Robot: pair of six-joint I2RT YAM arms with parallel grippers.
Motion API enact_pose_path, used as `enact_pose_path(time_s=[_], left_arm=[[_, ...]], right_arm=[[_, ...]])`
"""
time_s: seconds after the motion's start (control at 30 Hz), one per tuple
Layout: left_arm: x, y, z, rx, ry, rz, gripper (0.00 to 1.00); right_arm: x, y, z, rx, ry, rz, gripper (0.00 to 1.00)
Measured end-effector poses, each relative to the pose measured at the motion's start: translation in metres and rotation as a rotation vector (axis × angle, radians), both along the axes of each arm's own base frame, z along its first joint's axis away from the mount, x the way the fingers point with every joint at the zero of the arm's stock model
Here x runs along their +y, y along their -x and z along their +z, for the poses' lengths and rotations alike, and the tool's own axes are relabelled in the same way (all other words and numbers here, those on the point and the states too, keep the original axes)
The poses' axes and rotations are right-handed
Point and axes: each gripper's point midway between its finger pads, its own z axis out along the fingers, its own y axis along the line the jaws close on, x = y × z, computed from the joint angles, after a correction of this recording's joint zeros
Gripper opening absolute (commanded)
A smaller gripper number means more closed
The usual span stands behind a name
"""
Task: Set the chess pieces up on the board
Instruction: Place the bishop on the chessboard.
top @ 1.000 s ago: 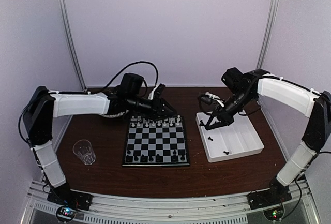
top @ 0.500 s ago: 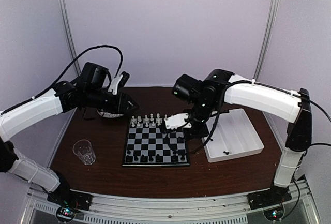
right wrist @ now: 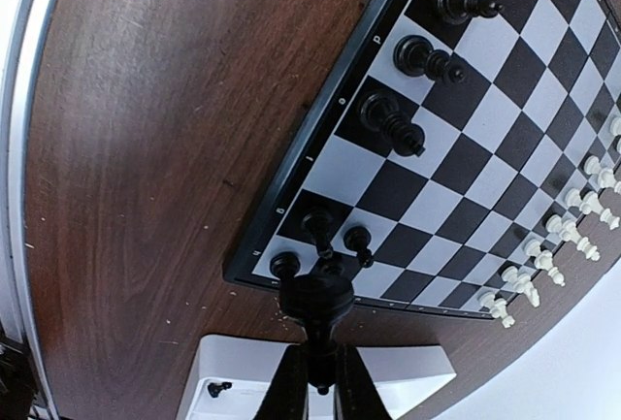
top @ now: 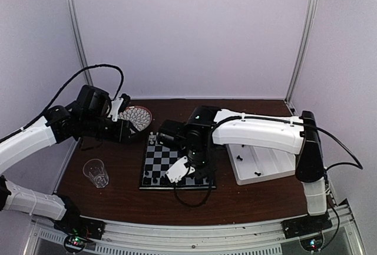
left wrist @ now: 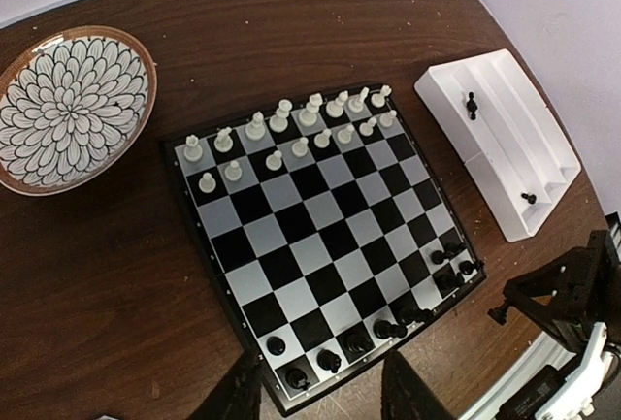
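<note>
The board (top: 162, 158) lies mid-table. White chess pieces (left wrist: 291, 124) fill its two far rows, and black chess pieces (left wrist: 388, 328) stand along its near rows. My right gripper (right wrist: 316, 362) is shut on a black piece (right wrist: 315, 296), held base-first just above the board's near right corner, close over four black pieces (right wrist: 318, 226) standing there. In the top view that gripper (top: 189, 171) hangs over the same corner. My left gripper (left wrist: 325, 396) is open and empty, high above the board's left side; in the top view it (top: 126, 128) is off the far left corner.
The white compartmented tray (top: 265, 164) sits right of the board with a few black pieces (left wrist: 472, 105) in it. A round patterned plate (top: 136, 116) stands at the back left. A clear plastic cup (top: 96, 172) stands left of the board.
My right arm swung from the tray across to the board's near right corner with a black piece. My left arm pulled back left off the board, its jaws widening.
</note>
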Motion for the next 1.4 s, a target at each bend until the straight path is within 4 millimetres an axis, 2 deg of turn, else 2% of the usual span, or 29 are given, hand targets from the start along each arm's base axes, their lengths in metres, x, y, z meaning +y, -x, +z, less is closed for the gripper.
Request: enact_pose_path(time_s=[0.5, 1.13, 1.4], left_arm=[[0.009, 0.004, -0.002, -0.019, -0.01, 0.021, 0.43], [0.008, 0.006, -0.015, 0.012, -0.02, 0.011, 0.43], [0.007, 0.005, -0.019, 0.026, -0.025, 0.007, 0.43]], right_arm=[[0.0, -0.013, -0.026, -0.11, 0.152, 0.113, 0.02], [0.02, -0.026, -0.04, -0.195, 0.154, 0.17, 0.03], [0.021, -0.03, -0.053, -0.208, 0.179, 0.18, 0.05]])
